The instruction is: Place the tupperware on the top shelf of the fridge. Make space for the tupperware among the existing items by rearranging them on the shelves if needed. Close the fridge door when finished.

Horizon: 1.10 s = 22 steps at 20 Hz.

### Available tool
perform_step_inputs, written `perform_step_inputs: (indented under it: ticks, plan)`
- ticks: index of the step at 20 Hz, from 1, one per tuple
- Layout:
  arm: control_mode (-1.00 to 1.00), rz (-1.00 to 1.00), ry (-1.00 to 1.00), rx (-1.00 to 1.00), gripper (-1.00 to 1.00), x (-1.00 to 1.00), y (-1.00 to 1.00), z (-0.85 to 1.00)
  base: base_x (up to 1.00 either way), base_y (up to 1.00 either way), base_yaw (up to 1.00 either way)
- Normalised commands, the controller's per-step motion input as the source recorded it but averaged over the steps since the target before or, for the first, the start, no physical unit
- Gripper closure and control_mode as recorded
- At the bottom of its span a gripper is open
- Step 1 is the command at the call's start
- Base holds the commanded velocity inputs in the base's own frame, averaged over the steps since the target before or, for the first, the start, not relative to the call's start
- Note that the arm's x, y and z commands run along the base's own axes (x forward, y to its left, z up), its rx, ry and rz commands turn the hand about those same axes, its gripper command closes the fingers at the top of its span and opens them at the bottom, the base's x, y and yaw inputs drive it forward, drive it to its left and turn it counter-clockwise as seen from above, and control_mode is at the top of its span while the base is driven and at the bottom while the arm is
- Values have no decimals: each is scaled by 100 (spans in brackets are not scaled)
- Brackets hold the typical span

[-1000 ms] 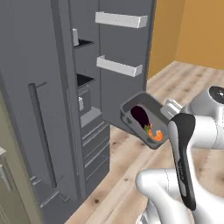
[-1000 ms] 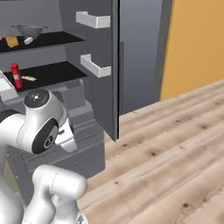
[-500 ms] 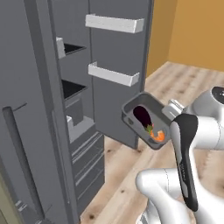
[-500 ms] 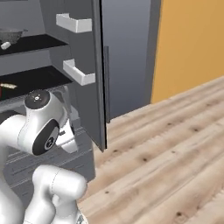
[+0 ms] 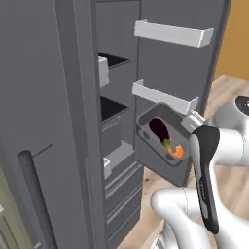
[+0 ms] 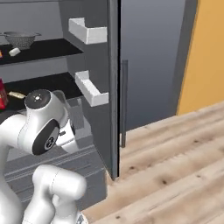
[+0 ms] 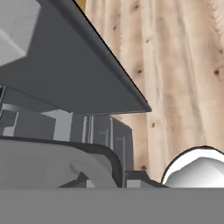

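Fingers (image 5: 190, 122) are seen clamped on one end of the tupperware (image 5: 162, 134), which is carried tilted in the air with its open face turned toward the left base camera, dark purple and orange pieces showing inside. It is held just in front of the open fridge (image 5: 63, 97) door, below the lower door bin (image 5: 164, 97), and has not yet been brought level with the top shelf (image 6: 41, 49). The tilt is judged to follow from the wrist's angle during the carry, not from any intended placement; levelling will probably be needed before the tub is set down. On the top shelf, a steel mesh colander (image 6: 20, 40) and a small white block (image 6: 14, 52) are seen at the left end, while the stretch of black board toward the door lies bare, so rearranging may prove unnecessary. On the lower shelf (image 6: 43, 83), a red bottle (image 6: 1, 95) and a tan stick-shaped piece (image 6: 16, 95) are kept to the left. The door is left wide open, as access requires.
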Motion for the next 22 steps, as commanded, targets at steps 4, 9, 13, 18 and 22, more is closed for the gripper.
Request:
perform_step_inputs:
  ticks: [4,9,13,18,22]
  plan:
    - [100,0,0,0,100,0,0,0,55,-1,50]
    - [100,0,0,0,100,0,0,0,65,-27,51]
    - [100,0,0,0,100,0,0,0,72,-27,50]
    - [100,0,0,0,100,0,0,0,75,-3,44]
    - [100,0,0,0,100,0,0,0,71,11,28]
